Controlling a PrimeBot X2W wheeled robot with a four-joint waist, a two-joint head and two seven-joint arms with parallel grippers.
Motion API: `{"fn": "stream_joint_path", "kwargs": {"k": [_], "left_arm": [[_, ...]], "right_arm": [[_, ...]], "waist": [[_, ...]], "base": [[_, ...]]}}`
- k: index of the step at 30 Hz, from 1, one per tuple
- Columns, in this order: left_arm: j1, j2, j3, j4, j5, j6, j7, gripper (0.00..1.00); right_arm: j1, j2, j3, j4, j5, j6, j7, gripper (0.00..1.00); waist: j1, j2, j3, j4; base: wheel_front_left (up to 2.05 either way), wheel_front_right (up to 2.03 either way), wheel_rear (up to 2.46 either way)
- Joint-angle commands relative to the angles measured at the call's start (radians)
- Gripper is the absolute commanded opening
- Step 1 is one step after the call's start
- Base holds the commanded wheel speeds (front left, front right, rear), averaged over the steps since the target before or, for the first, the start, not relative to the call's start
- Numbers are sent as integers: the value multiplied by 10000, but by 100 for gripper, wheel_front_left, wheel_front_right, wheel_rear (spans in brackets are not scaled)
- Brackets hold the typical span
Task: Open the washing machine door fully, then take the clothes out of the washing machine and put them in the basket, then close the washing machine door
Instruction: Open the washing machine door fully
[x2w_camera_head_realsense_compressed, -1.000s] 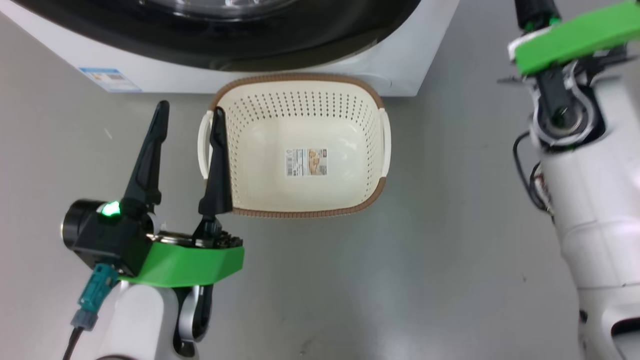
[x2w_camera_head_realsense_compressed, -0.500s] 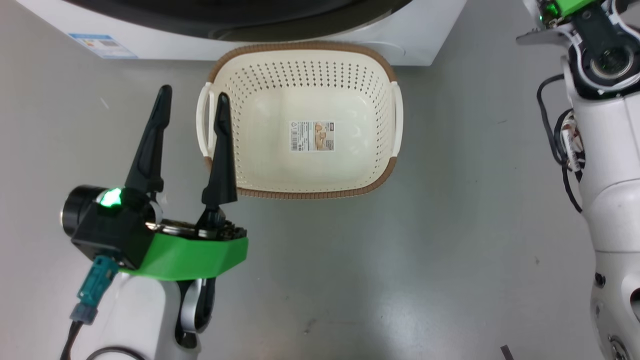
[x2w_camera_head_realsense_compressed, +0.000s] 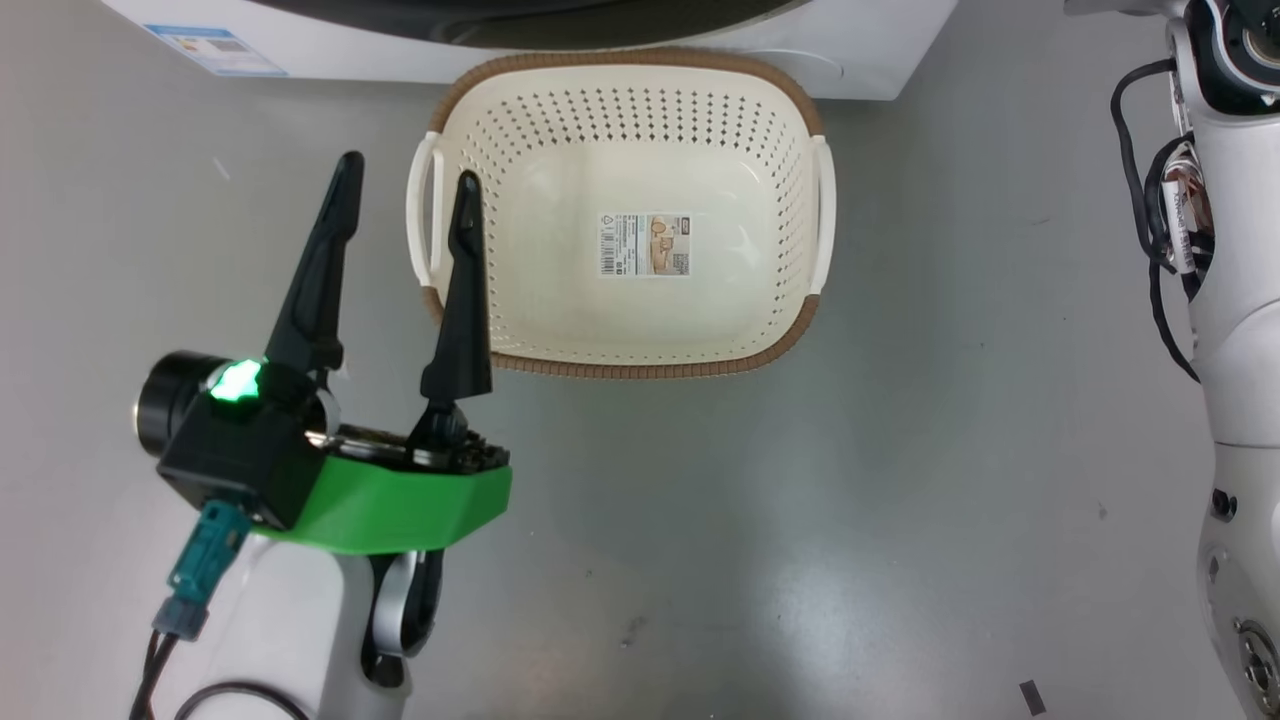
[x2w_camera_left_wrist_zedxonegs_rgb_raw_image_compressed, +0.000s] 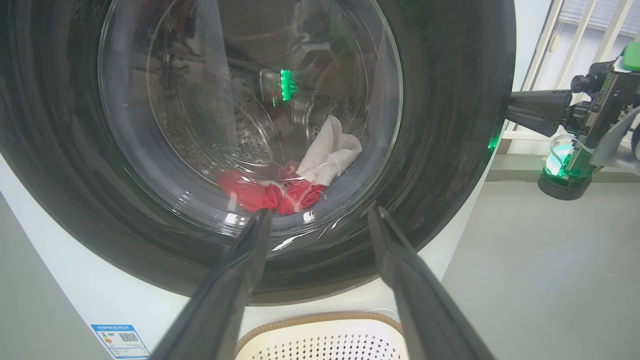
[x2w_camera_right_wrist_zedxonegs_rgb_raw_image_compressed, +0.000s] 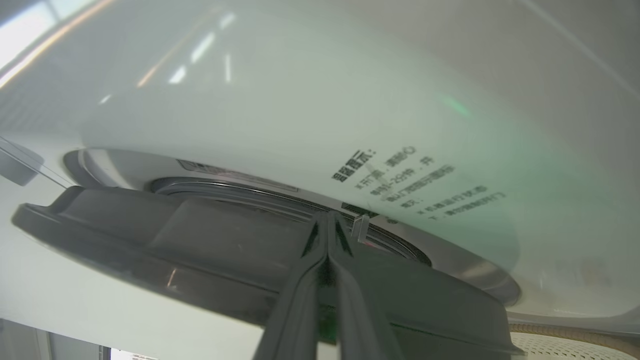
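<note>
L arm (x2w_camera_head_realsense_compressed: 290, 610) low, L jaws spread wide, fingers (x2w_camera_head_realsense_compressed: 322, 270) fwd; R arm (x2w_camera_head_realsense_compressed: 1240, 330) stretched fwd, R jaws pressed together.

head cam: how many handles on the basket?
2. Both are white, on the basket's short sides. The left handle is seen between the open fingers of the left gripper. The right handle is on the opposite side. Nothing seems hidden.

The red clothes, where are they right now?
In the middle of the left wrist view, the clothes lie low inside the washing machine, behind the glass of the washing machine door, above the basket.
</note>
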Motion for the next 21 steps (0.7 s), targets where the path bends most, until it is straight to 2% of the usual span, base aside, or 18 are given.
{"fn": "stream_joint_path", "kwargs": {"k": [1, 13, 21], "left_arm": [[-82, 191, 230, -229, 8, 50, -49, 100], [-186, 191, 64, -149, -65, 49, -49, 100], [-167, 191, 171, -77, -21, 24, -49, 100]], "right_arm": [[-239, 214, 67, -210, 31, 50, 98, 0], [-936, 263, 183, 508, -211, 50, 653, 0], [-892, 344, 151, 468, 130, 50, 990, 0]], "waist": [[-1, -1, -1, 44], [-1, -1, 132, 337], [-1, -1, 101, 262]], "base": [[0, 0, 0], [0, 0, 0], [0, 0, 0]]}}
